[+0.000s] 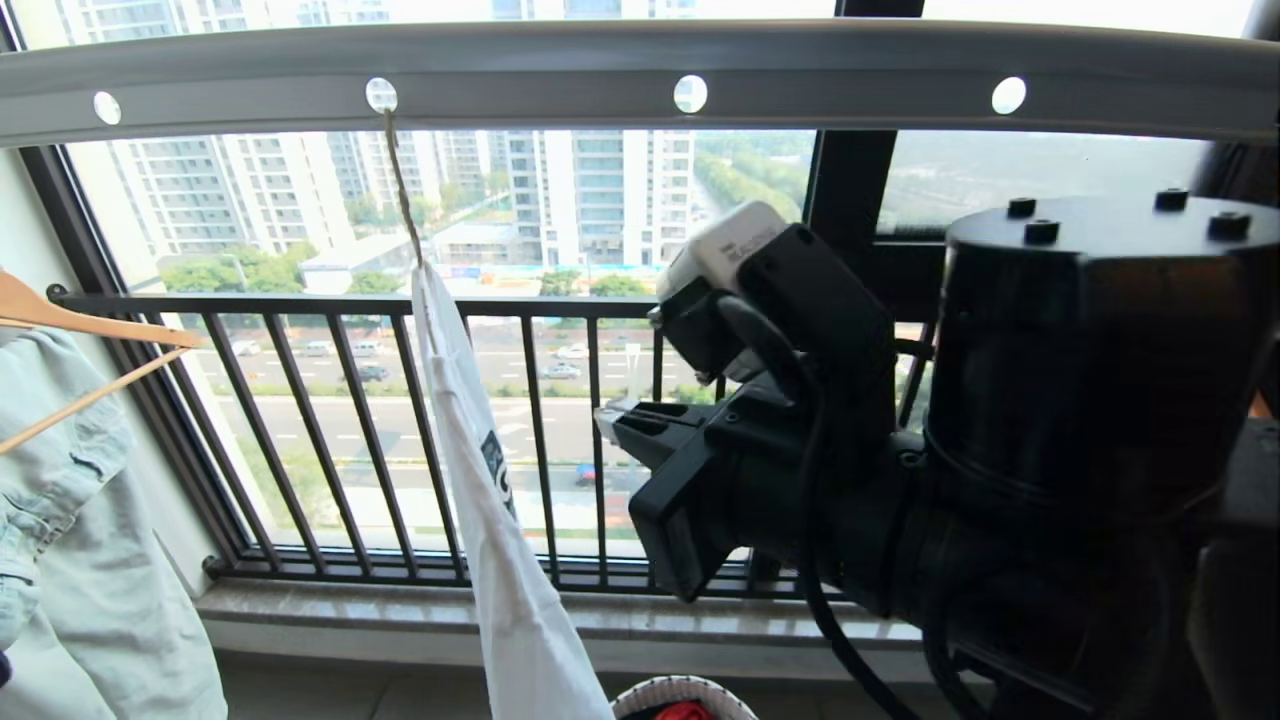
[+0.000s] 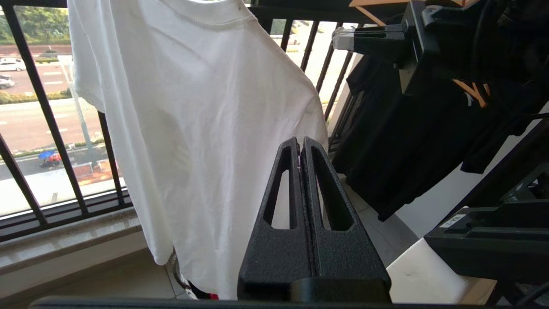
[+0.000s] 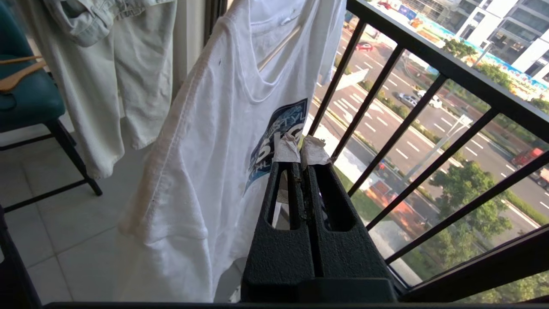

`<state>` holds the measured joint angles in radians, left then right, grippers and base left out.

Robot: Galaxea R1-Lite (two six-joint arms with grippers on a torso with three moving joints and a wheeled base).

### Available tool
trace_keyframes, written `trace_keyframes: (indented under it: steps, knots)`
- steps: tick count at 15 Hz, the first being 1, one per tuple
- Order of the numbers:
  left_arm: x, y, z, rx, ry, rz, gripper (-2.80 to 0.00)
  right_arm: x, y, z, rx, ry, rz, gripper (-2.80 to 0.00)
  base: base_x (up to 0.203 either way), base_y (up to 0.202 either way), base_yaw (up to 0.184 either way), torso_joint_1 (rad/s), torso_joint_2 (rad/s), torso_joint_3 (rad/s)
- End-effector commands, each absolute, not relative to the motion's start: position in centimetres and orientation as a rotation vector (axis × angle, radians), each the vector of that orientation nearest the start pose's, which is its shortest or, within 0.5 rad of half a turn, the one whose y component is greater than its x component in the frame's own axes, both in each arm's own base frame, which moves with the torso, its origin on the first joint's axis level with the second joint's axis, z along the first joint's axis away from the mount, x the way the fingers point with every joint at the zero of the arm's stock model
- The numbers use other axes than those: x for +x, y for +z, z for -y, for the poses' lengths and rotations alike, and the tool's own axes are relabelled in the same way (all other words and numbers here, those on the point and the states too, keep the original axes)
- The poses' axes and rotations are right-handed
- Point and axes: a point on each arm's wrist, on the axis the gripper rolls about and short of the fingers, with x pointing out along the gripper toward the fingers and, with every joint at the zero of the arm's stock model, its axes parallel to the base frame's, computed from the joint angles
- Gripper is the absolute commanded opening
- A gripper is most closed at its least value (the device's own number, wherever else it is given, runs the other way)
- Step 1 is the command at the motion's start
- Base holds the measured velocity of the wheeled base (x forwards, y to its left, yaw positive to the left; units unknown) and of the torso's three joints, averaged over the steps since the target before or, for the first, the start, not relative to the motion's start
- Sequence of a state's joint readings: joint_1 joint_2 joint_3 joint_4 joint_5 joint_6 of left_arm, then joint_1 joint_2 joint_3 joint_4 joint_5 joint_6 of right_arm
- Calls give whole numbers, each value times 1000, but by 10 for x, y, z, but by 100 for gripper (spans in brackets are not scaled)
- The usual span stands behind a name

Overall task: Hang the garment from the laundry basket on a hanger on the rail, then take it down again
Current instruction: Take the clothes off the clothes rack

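- On the rail [image 1: 640, 70], from its second hole from the left, the T-shirt [image 1: 500, 520] hangs on its hanger [image 1: 402, 190].
- Right gripper [image 1: 615, 420]: fingers closed, empty, beside the shirt.
- Left gripper [image 2: 301, 143]: fingers closed, empty, near the shirt's back.
- Basket [image 1: 690, 690] below.

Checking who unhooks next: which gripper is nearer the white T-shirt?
Probably the right. The right gripper sits shut just in front of the white T-shirt chest print; the left gripper, also shut, faces its plain side, apparently farther back.
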<state>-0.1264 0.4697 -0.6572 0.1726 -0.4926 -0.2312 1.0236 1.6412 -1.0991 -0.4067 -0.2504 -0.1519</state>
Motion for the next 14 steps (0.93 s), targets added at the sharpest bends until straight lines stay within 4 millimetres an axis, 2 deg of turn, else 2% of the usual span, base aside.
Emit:
trace_keyframes:
  steps: [1,3,6,9,14]
  knots:
    - [-22,237,8,-222,-611,-24,-280,177,230,-285,-253,786,-114,-280,0,0,0,0,0,0]
    - [-22,239,9,-220,-589,-11,-280,169,231,-291,-245,811,-104,-280,0,0,0,0,0,0]
    - [-26,239,9,-217,-563,7,-280,147,222,-301,-269,884,-120,-280,0,0,0,0,0,0]
    - [-30,238,10,-211,-532,31,-280,129,216,-318,-291,950,-115,-280,0,0,0,0,0,0]
    - [-38,236,11,-203,-486,66,-280,119,213,-345,-301,998,-98,-280,0,0,0,0,0,0]
